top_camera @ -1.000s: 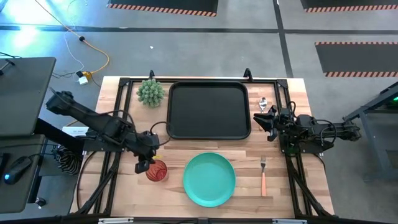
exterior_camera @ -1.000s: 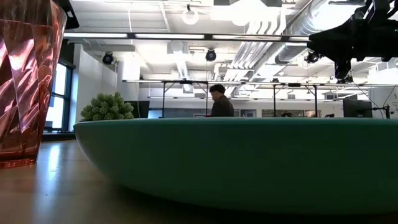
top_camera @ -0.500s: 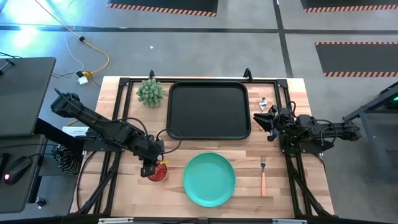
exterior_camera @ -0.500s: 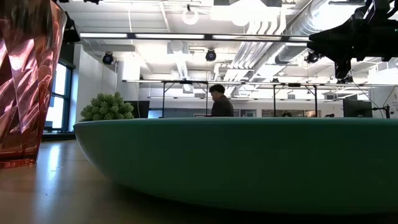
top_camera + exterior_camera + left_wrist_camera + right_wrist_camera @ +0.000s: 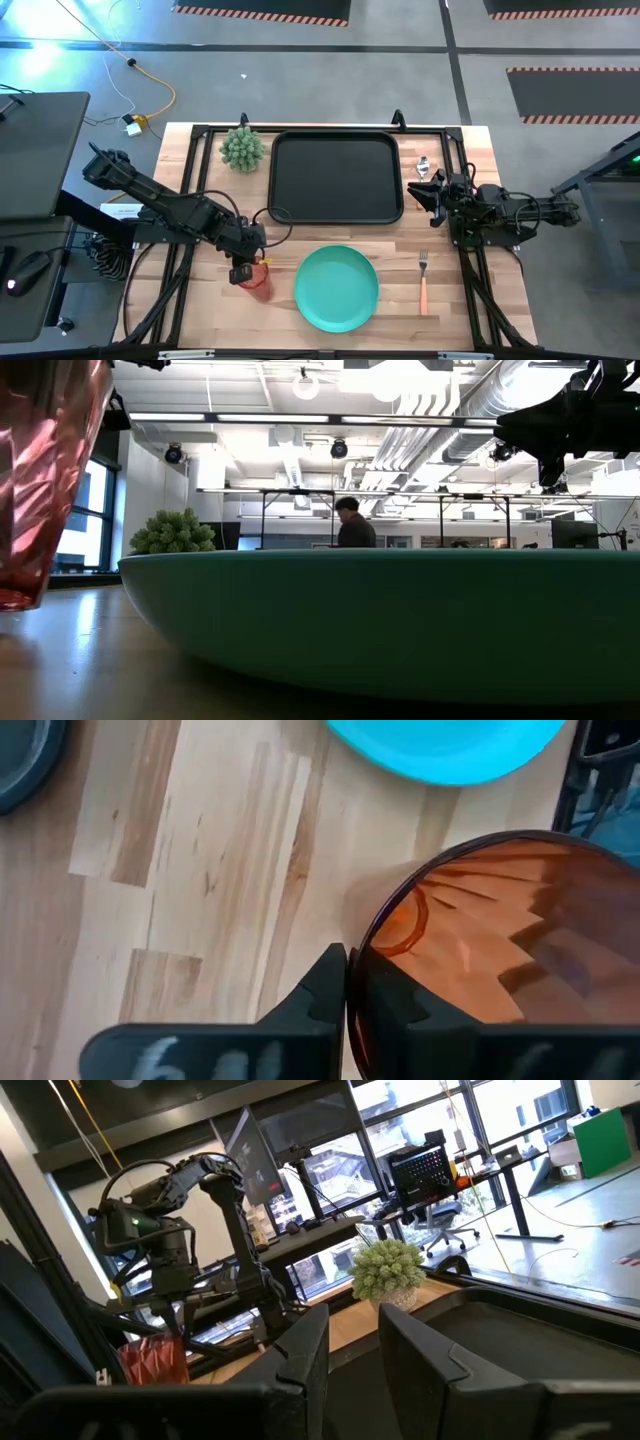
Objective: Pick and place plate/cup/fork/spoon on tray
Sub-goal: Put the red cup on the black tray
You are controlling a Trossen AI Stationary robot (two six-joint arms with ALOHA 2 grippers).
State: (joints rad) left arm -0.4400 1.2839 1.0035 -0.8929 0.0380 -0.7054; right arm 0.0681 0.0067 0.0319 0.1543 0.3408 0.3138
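Note:
The red translucent cup (image 5: 259, 284) stands tilted on the wood left of the teal plate (image 5: 337, 288), and it fills the left edge of the low view (image 5: 40, 480). My left gripper (image 5: 243, 272) reaches down onto it, shut on its rim. The black tray (image 5: 336, 177) lies behind the plate. The orange-handled fork (image 5: 423, 281) lies flat right of the plate. The spoon (image 5: 424, 164) shows partly beside my right gripper (image 5: 424, 191), which waits at the table's right side, open (image 5: 352, 1350) and touching nothing. My left gripper pinches the cup's rim (image 5: 366, 958) on the side toward the tray. One finger (image 5: 325, 995) is outside the wall and the other (image 5: 395, 1012) shows through the red wall inside. The fingers come steeply from above. The cup leans (image 5: 30, 560); whether its base is clear of the table I cannot tell.
A green spiky plant (image 5: 242, 148) stands at the tray's far left corner. Black frame rails (image 5: 180, 210) run along the table's left and right sides. Bare wood lies between tray and plate. A person (image 5: 355, 525) sits in the room far behind the table.
My left gripper has come down and toward the near edge onto the cup and taken hold of its rim. The cup, upright a moment ago, now leans over, its base shifted and raised on one side. The right arm has kept still.

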